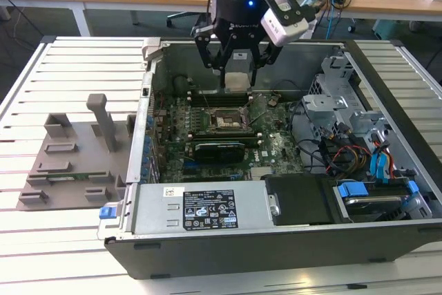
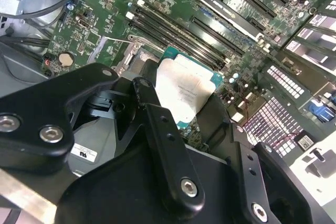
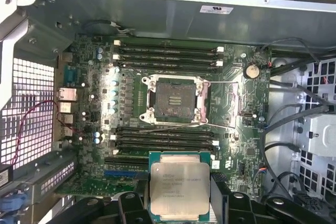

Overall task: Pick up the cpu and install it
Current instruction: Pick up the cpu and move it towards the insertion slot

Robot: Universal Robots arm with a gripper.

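Exterior view: black metal gripper (image 1: 236, 72) clenched on the small flat square cpu (image 1: 237, 81) with a silvery metal top. It hangs inside the open grey metal computer case (image 1: 276, 246), at 12 o'clock of the black square socket (image 1: 226, 121). A grey plastic fixture (image 1: 69, 153) lies at 9 o'clock of the case, on the white slatted table (image 1: 41, 253).

Second wrist view: cpu (image 2: 184, 90) pinched by its edges between black fingers (image 2: 157, 129), over the green motherboard (image 2: 105, 35).

First wrist view: cpu (image 3: 180, 186), metal top showing, apart from the open socket (image 3: 175, 99).

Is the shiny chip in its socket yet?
Out. The silvery square cpu sits between the black fingers; the square socket is empty.
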